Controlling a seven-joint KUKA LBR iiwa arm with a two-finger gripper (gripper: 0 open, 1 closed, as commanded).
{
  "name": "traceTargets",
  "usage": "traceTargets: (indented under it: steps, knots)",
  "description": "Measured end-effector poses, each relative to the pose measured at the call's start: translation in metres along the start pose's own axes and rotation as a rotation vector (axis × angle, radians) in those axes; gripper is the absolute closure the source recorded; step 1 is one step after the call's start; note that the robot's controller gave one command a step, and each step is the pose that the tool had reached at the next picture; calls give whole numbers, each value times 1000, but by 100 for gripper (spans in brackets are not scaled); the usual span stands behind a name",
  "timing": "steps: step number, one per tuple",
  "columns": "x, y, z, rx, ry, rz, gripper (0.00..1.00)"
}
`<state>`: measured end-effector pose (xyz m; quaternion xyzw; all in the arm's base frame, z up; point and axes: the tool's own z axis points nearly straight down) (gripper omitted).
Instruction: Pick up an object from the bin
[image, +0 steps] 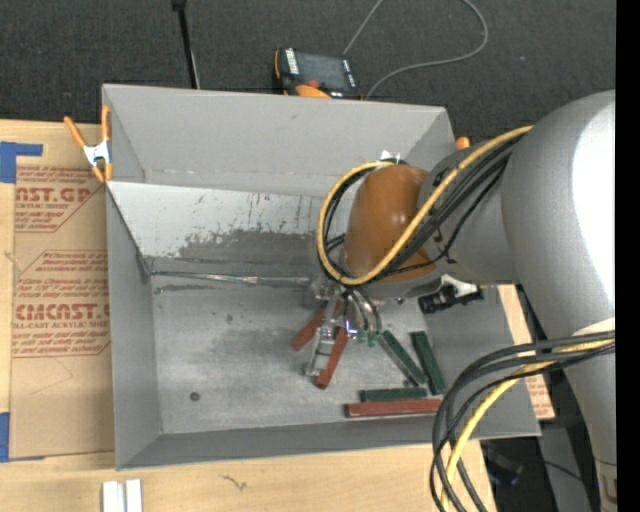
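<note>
My gripper (343, 318) is low in the middle of the bin, under the arm's orange cover. Directly below it lie two separate red-brown sticks; one points left and the other toward the front. The gripper is on or just above the red-brown sticks' upper ends, which it partly hides. Two dark green sticks (405, 360) lie just to the right of the gripper, slanting toward the front right.
A long red-brown bar (393, 406) lies flat near the bin's front wall, right of centre. The arm and its yellow-and-black cables cover the bin's right side. The bare grey floor stretches to the left.
</note>
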<state>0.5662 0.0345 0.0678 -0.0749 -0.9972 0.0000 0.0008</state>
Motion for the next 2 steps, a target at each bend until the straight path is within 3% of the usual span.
traceTargets:
  steps: [1, 2]
  knots:
    - [-1, 0, -2, -1, -4, 0, 100]
    - [26, -11, -144, 0, -9, -263, 100]
